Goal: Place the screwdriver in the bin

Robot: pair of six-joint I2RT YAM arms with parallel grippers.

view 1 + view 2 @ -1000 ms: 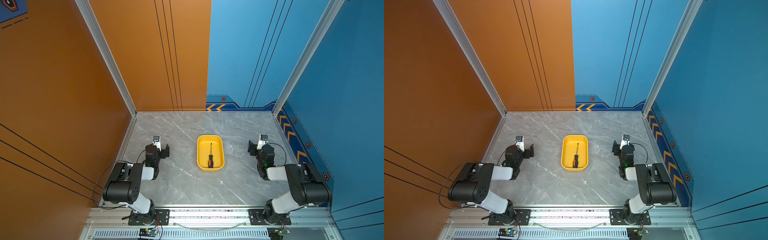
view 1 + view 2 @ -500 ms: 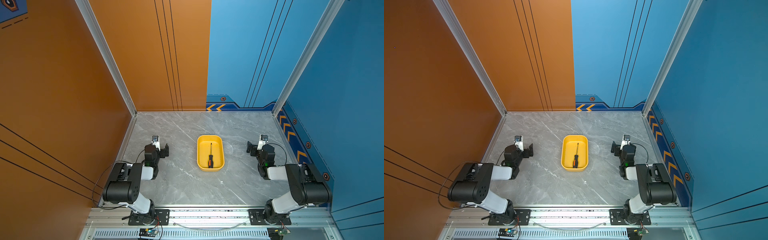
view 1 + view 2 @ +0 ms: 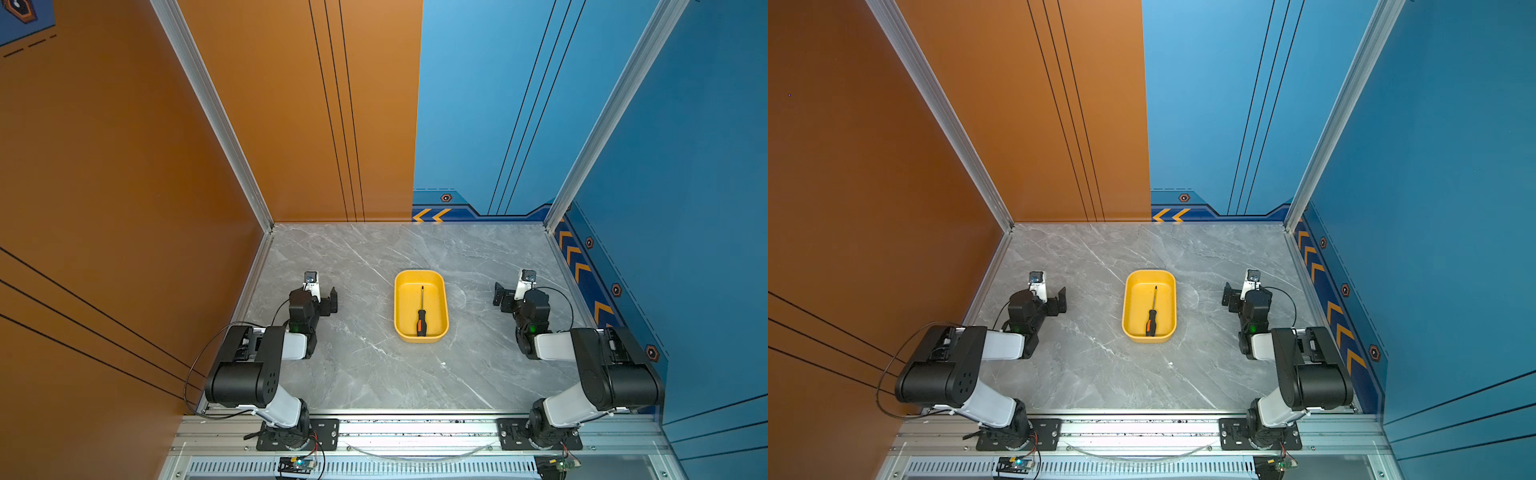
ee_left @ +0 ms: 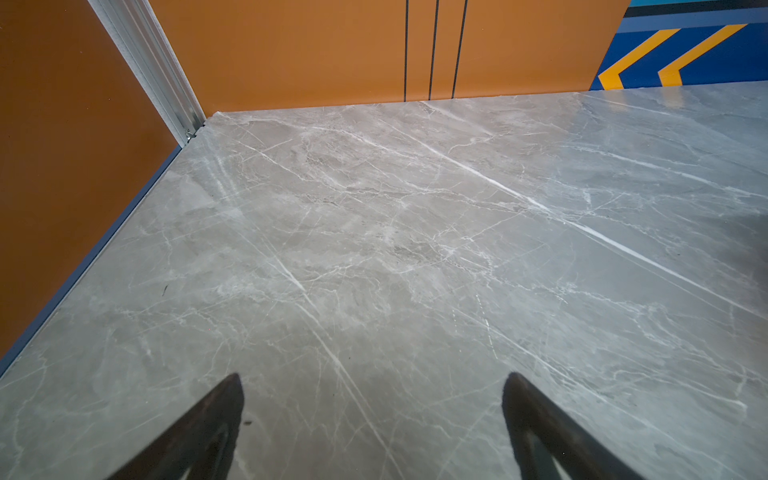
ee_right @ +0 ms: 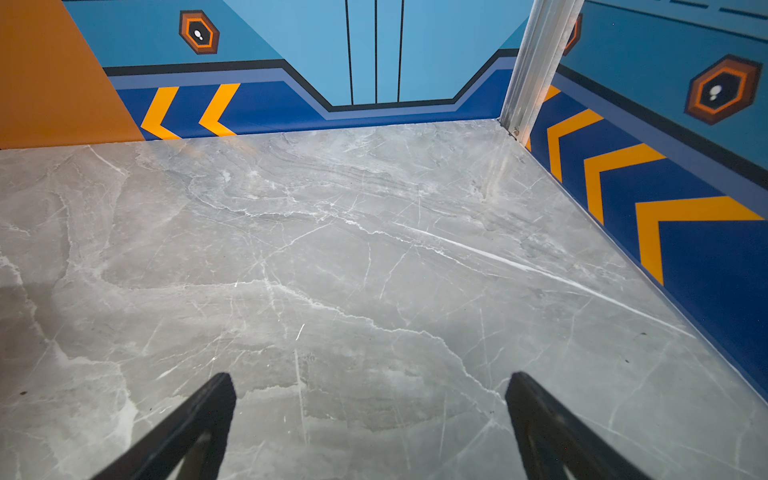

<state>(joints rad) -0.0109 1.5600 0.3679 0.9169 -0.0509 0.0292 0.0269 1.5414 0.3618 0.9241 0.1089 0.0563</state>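
The yellow bin [image 3: 406,305] [image 3: 1136,305] stands in the middle of the grey marble table in both top views. The screwdriver [image 3: 420,322] [image 3: 1150,324] lies flat inside it, its black and orange handle toward the near end and its thin shaft pointing away. My left gripper [image 3: 329,300] [image 3: 1060,301] rests low to the left of the bin, apart from it. It is open with only table between its fingers [image 4: 374,386]. My right gripper [image 3: 502,297] [image 3: 1228,297] rests to the right of the bin, also open and empty [image 5: 371,386]. Neither wrist view shows the bin.
Orange walls [image 3: 124,166] close the left and back left; blue walls [image 3: 685,166] close the back right and right. An aluminium rail [image 3: 415,428] carrying both arm bases runs along the near edge. Both arms are folded low beside the side walls.
The right gripper's jaws have spread a little wider. The screwdriver and the bin have not moved.
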